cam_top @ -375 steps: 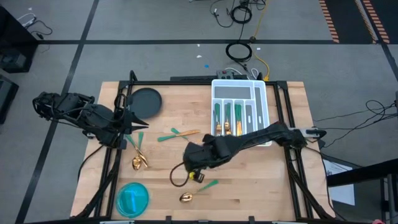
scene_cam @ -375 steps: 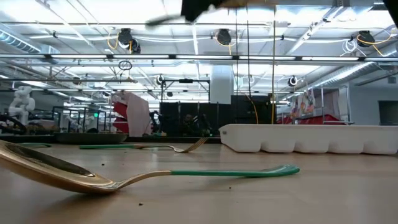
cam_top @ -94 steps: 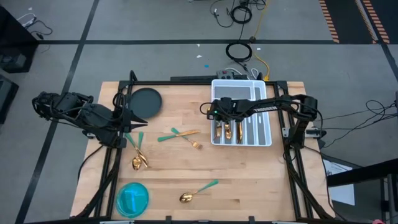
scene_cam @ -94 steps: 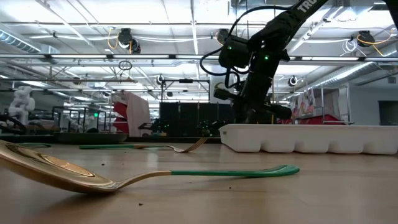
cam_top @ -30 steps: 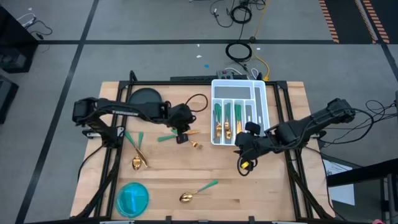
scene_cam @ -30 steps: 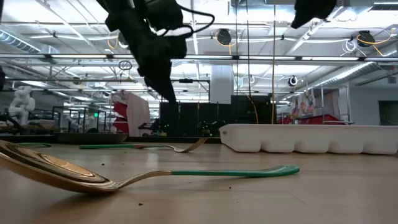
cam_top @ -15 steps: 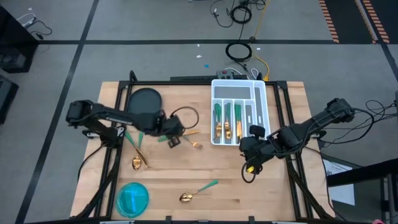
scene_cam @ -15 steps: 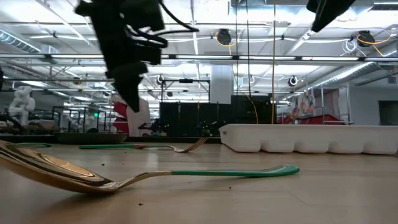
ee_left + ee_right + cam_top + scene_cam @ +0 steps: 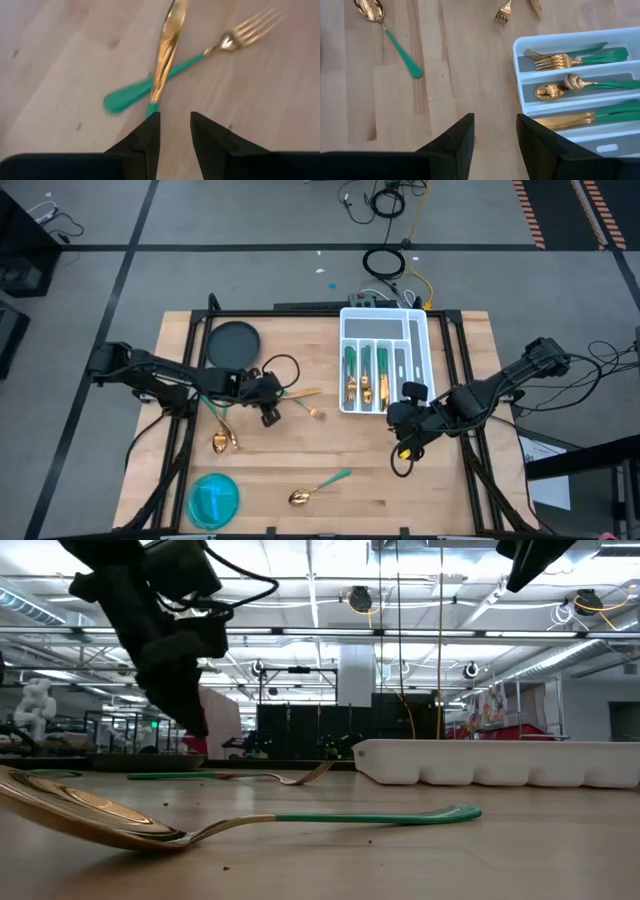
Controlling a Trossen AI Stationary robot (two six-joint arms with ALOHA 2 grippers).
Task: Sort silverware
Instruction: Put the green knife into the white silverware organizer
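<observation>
Since a second ago the left gripper (image 9: 268, 413) has pulled back toward the left edge of the worktop (image 9: 450, 490) and dropped lower. Its fingers (image 9: 149, 131) have parted and are now spread with nothing between them. They hang just over the green handle of the mid-worktop knife (image 9: 167, 45), seemingly lined up to take it.

Closest, by the front edge, lies one loose spoon (image 9: 300, 497), with a blue dish (image 9: 213, 500) in the front-left corner. Farther in, near the left edge, another spoon and a knife lie crossed. Mid-worktop, another knife lies crossed over one fork (image 9: 242, 31), the two touching. That makes five loose pieces of silverware: two spoons, two knives and one fork.

The right gripper (image 9: 405, 428) waits near the right edge, just beside the front end of the white tray (image 9: 345, 315), its fingers also spread and empty. It looks parked clear of the left arm's reach.

The tray stands against the far edge and holds pieces sorted by kind: two forks (image 9: 555, 61), two spoons (image 9: 550, 91), and knives (image 9: 565, 120) I cannot count. A dark plate (image 9: 233, 343) sits toward the far-left corner.
</observation>
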